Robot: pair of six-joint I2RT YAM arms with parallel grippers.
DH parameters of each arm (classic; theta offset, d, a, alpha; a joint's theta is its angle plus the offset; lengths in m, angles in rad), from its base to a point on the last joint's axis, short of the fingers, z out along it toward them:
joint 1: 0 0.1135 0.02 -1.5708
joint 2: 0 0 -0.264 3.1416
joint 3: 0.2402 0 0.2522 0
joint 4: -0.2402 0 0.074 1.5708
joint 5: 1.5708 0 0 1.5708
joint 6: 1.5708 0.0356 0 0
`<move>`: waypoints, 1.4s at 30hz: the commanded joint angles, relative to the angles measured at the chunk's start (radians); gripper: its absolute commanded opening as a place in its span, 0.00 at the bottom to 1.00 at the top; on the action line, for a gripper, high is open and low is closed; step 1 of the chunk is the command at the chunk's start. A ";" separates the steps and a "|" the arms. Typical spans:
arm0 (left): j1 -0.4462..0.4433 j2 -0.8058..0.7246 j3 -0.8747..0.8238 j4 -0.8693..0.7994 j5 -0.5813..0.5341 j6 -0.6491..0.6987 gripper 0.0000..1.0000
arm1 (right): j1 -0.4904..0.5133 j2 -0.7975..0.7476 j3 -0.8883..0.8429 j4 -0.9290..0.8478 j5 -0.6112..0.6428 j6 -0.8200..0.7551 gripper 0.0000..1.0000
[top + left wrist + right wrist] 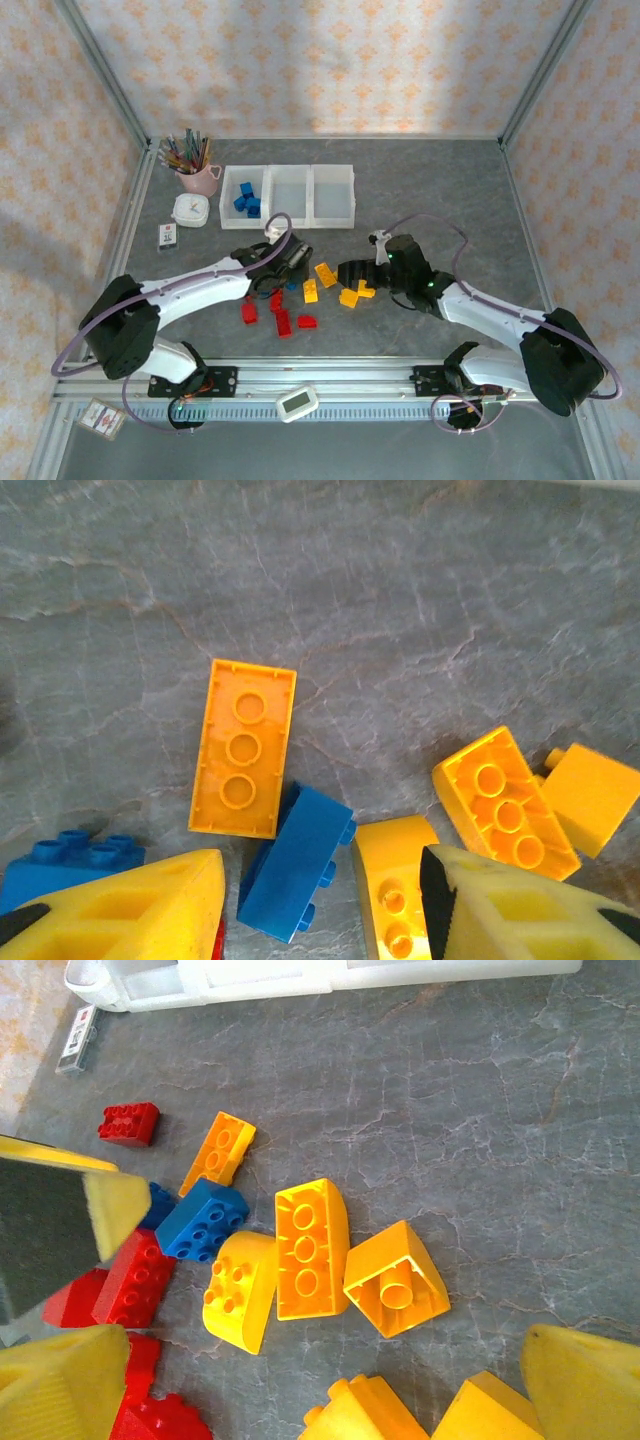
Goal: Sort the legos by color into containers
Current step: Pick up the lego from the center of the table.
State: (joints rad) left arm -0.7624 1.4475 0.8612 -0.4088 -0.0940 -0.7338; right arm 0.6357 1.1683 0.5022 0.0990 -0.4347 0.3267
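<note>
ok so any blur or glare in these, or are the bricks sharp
Top external: patchy light on the back wall. Left wrist: orange brick sharp, no glare. Right wrist: white bins overexposed along the top edge, blue brick crisp.

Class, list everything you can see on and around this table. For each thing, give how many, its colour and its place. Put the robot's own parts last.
bins: three, translucent white, in a row at the table's back
binned bricks: a few, blue, in the left bin
yellow-orange bricks: at least six, loose between the grippers
red bricks: at least four, loose, nearest the arms' bases
loose blue bricks: at least two, in the pile
cup of pencils: one, pink, left of the bins
round object: one, white, in front of the cup
left gripper: yellow fingers, open above the pile
right gripper: yellow fingers, wide open above the pile
</note>
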 commanded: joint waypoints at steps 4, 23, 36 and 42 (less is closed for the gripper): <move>-0.011 0.082 -0.006 -0.032 -0.029 -0.002 0.53 | -0.002 -0.017 -0.023 0.062 0.014 0.016 1.00; -0.011 0.193 0.050 -0.017 -0.044 0.034 0.32 | -0.011 -0.004 -0.019 0.065 0.025 0.008 1.00; -0.009 0.101 0.050 -0.021 -0.058 0.024 0.25 | -0.018 -0.036 0.036 0.001 0.048 -0.029 1.00; -0.006 0.037 0.056 -0.012 -0.093 0.005 0.24 | -0.018 -0.048 0.093 -0.040 0.059 -0.056 1.00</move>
State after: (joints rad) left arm -0.7719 1.5211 0.8894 -0.4084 -0.1371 -0.7101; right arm 0.6209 1.1412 0.5472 0.0822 -0.4034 0.3016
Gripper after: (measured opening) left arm 0.241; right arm 0.997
